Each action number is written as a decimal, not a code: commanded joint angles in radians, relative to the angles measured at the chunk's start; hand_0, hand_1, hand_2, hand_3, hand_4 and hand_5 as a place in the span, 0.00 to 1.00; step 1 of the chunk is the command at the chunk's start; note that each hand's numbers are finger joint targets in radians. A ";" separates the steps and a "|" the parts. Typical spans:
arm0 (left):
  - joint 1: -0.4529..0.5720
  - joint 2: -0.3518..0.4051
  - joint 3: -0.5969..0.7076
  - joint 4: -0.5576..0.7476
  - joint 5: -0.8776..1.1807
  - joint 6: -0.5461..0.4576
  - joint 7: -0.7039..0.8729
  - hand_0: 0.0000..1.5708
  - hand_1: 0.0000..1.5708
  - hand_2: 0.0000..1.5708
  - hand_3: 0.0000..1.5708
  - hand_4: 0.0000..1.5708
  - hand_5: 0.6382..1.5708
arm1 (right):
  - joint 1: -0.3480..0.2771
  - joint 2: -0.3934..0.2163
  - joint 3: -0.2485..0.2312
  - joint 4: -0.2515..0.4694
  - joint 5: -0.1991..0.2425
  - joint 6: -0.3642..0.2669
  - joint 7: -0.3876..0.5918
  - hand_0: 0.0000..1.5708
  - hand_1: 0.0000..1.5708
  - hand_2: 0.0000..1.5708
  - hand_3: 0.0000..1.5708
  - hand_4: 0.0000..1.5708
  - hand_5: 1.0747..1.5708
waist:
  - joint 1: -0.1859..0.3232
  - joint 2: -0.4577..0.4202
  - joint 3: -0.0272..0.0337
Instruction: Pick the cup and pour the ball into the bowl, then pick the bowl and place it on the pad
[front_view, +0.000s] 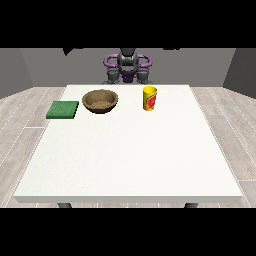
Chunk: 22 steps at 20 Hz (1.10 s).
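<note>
You are looking at a big white table (130, 150) with the robot (128, 67) waiting at its far edge. A brown bowl (101, 101) is sitting on the table near that far edge. Just to the view's left of the bowl, a flat green pad (63, 109) is lying at the table's side edge, not touching the bowl. To the view's right of the bowl, a yellow cup (149, 99) with a red mark is standing upright. You cannot see the ball. The hands are tucked close to the robot's body, well back from the bowl, and you cannot tell how their fingers are lying.
</note>
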 joint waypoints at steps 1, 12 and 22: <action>0.018 0.027 0.084 0.024 0.064 -0.054 -0.116 0.00 0.00 0.00 0.00 0.00 0.98 | 0.004 -0.015 -0.069 -0.007 -0.057 0.039 -0.057 0.00 0.00 0.00 0.00 0.00 1.00 | 0.002 0.090 0.0021; -0.060 -0.021 0.065 0.186 -0.017 -0.052 -0.353 0.00 0.00 0.00 0.00 0.00 0.96 | -0.059 0.013 -0.075 0.065 -0.015 0.067 -0.177 0.00 0.00 0.00 0.00 0.00 1.00 | 0.003 0.247 0.0022; -0.156 -0.113 0.009 0.524 -0.103 0.076 -0.673 0.00 0.00 0.00 0.00 0.00 0.94 | -0.165 0.028 -0.067 0.119 0.021 0.044 -0.236 0.00 0.00 0.00 0.00 0.00 1.00 | -0.042 0.361 0.0019</action>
